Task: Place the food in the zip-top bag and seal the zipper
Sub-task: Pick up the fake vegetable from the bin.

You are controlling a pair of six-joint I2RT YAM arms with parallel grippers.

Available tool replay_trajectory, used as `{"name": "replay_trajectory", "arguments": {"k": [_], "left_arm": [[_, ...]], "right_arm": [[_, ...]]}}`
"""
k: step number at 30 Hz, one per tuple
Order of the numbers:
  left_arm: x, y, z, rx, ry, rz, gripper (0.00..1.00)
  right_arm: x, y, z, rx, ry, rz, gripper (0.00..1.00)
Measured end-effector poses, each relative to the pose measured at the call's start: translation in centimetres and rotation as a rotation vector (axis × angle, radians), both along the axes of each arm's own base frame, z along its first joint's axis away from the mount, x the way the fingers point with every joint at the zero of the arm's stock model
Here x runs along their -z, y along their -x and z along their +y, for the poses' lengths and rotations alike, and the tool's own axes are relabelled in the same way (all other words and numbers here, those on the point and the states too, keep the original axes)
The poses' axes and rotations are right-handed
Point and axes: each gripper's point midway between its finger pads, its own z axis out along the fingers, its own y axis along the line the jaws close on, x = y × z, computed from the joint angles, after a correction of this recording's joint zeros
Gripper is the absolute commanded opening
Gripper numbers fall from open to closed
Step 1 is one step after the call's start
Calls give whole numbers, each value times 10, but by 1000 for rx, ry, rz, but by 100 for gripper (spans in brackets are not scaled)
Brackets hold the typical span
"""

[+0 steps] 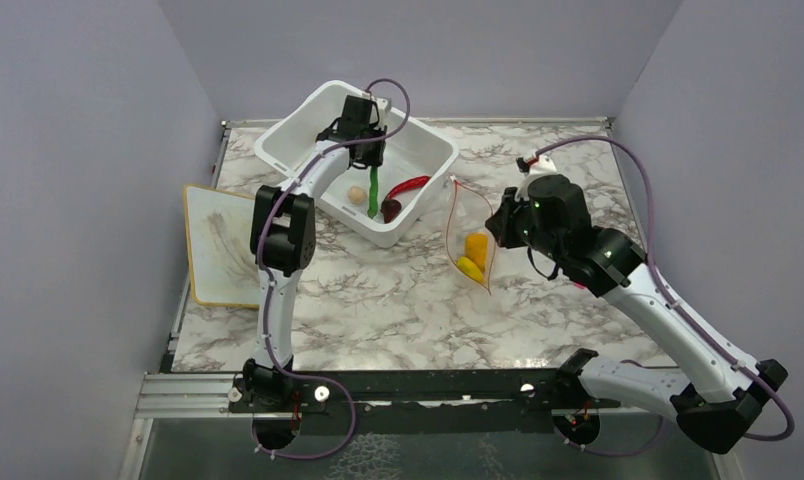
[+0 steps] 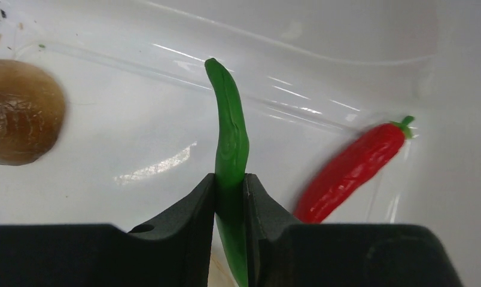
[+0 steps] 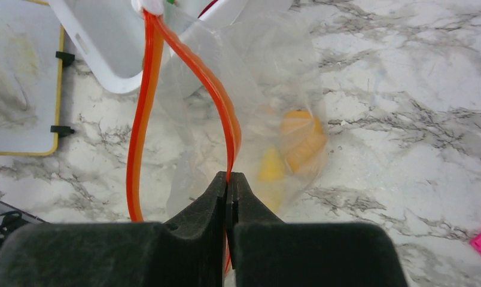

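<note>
Food is going in piecemeal. Top view: yellow banana and orange fruit are sitting inside the zip-top bag; red chili and beige mushroom are waiting in the white tub.
Left wrist: left gripper is clamping the long green pod.
Right wrist: right gripper is pinching the zipper, with the bag mouth gaping unsealed.

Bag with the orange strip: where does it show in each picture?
Top: right of centre, bag beside the tub.
Left wrist: not in it; only the tub's inside.
Right wrist: centre, zipper pinched by the right fingers.
Shared landmark: the white tub.
</note>
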Motion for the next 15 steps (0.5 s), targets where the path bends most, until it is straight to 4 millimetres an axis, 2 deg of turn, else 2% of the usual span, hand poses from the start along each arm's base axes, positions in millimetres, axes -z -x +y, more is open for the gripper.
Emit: {"name": "replay_trajectory", "arguments": {"k": [6,9,12,15], "left_arm": [[-89,5,-12,-2,136,-116,5],[-128,14,-18,7,205,-166,5],[-157,30,-21,15,266,-190,4],[-179,53,-24,29,342,-196,4]], "right_arm": [[-33,8,-18,60,0,-17,1],[-42,12,-26,87,-10,-31,1],[-35,14,-27,90,-7,-18,1],[-9,13,-18,65,3,30,1]]}}
